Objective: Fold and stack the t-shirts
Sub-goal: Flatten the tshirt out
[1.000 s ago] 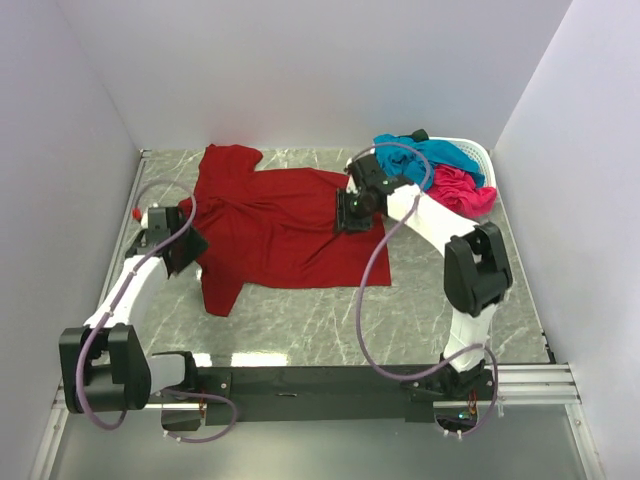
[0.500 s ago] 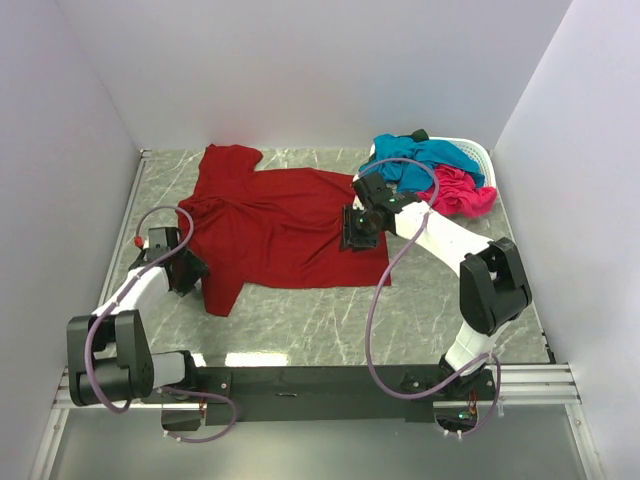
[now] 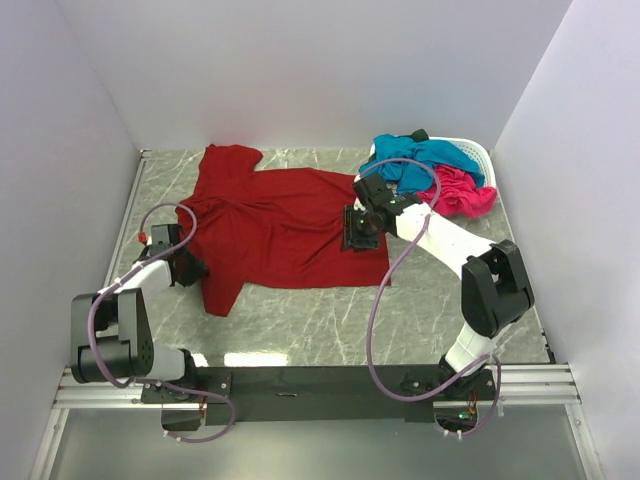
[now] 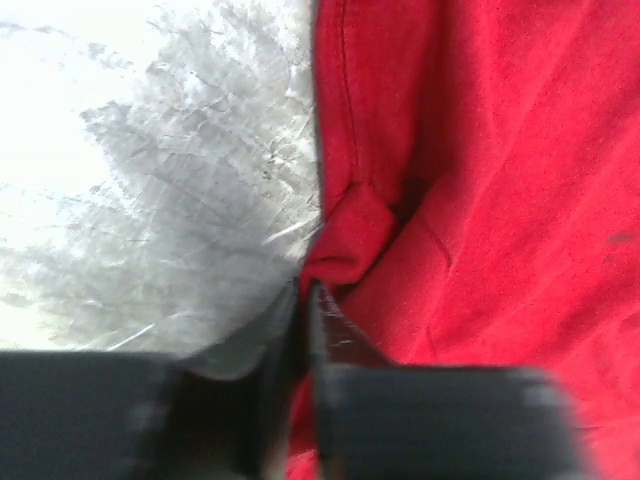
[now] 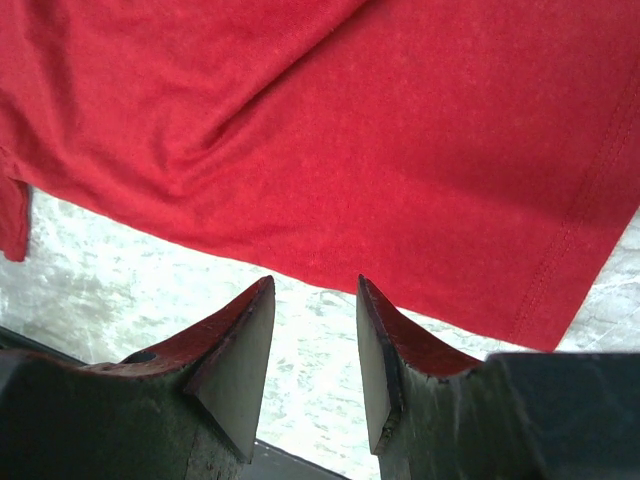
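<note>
The dark red t-shirt (image 3: pixel 270 220) lies spread flat on the marble table. My left gripper (image 3: pixel 190 268) sits low at the shirt's left edge, by the near sleeve. In the left wrist view it (image 4: pixel 305 295) is shut on a pinched fold of the red cloth (image 4: pixel 345 235). My right gripper (image 3: pixel 358 232) hovers over the shirt's right hem. The right wrist view shows it (image 5: pixel 312 300) open with bare table between the fingers and the red hem (image 5: pixel 350 130) just beyond the tips. The teal-blue t-shirt (image 3: pixel 430 155) and hot pink t-shirt (image 3: pixel 462 192) are heaped in the basket.
A white latticed basket (image 3: pixel 480 156) stands at the back right corner. White walls close in the table on the left, back and right. Bare marble (image 3: pixel 300 320) runs between the shirt and the arm bases.
My left gripper lowered to the shirt's left edge and closed on the cloth. My right gripper drifted slightly toward the near hem and stayed open.
</note>
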{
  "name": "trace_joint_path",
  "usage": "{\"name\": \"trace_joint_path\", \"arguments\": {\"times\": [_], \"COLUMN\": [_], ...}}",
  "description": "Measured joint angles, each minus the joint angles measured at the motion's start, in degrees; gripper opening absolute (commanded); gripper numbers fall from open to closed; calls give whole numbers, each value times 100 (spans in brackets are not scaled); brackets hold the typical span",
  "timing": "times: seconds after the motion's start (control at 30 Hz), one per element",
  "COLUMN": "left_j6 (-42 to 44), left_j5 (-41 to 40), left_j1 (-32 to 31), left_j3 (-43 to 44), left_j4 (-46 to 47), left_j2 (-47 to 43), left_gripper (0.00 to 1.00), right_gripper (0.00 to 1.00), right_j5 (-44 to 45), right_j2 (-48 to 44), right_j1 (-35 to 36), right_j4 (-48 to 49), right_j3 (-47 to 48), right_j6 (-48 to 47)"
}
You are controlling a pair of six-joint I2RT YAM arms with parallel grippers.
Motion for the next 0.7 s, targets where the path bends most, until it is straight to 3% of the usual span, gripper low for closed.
{"name": "trace_joint_path", "arguments": {"times": [0.03,0.23,0.33,0.4,0.43,0.53,0.6,0.7], "left_j6": [2,256,581,844,984,1360,1517,1639], "left_j5": [17,-17,-146,-190,-199,-212,-249,-306], "left_j1": [7,317,610,785,863,1049,1156,1309], "left_j3": [17,378,881,1311,1504,1888,1941,1880], "left_j4": [-2,-546,-988,-1220,-1303,-1488,-1556,-1692], "left_j2": [48,-4,-92,-90,-85,-57,-9,26], "left_gripper": [1,0,5,12,26,49,58,63], "right_gripper": [45,45,45,45,45,45,45,45], "right_j5": [11,74,85,85,85,81,74,74], "right_j2": [-7,-57,-107,-116,-116,-116,-116,-116], "right_j1": [2,4,4,4,4,4,4,4], "right_j4": [-4,-13,-28,-28,-28,-35,-37,-44], "right_j3": [-22,-50,-61,-61,-61,-61,-61,-61], "right_j6": [2,0,0,0,-2,0,0,-2]}}
